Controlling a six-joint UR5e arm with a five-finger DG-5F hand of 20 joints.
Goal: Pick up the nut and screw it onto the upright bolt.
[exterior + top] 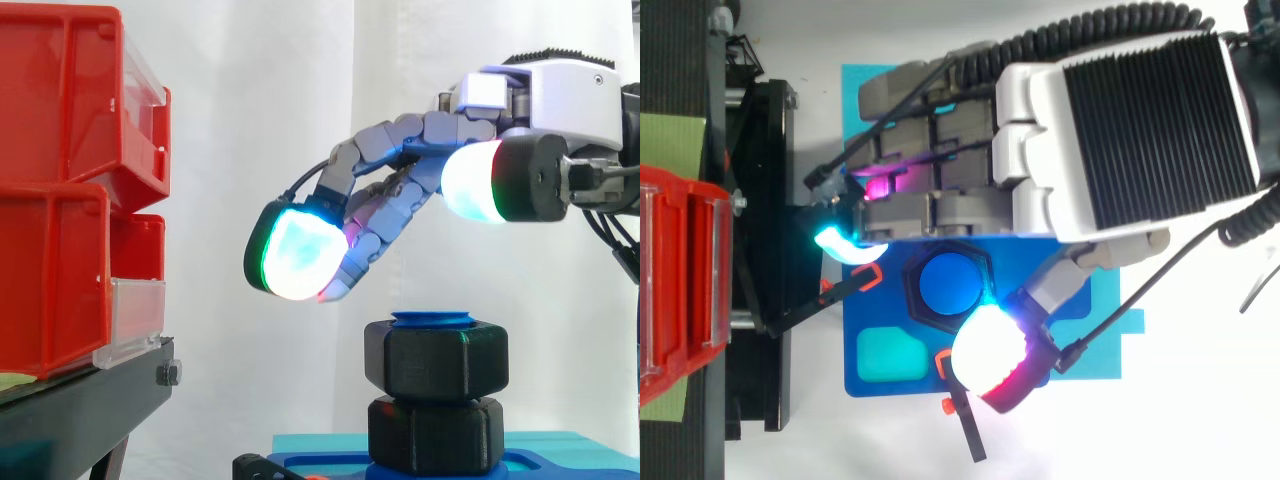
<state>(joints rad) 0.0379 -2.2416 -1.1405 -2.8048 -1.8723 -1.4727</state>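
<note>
The nut (436,362) sits on the upright bolt (432,319), with the bolt's blue tip about level with the nut's upper face. A second black hexagonal part (436,435) lies beneath it on the blue base (875,330). The hand (560,95) hovers above, fingers loosely bent and spread, holding nothing.

Key relation: the nut lies straight below the hand and clear of it, bolt axis vertical.

- Side view: shows the gap between the pads (295,255) and the nut.
- Top view: shows a finger pad left of the hexagon and the thumb pad (985,350) right of it, straddling it. Further tightening would likely call for a straight descent
</note>
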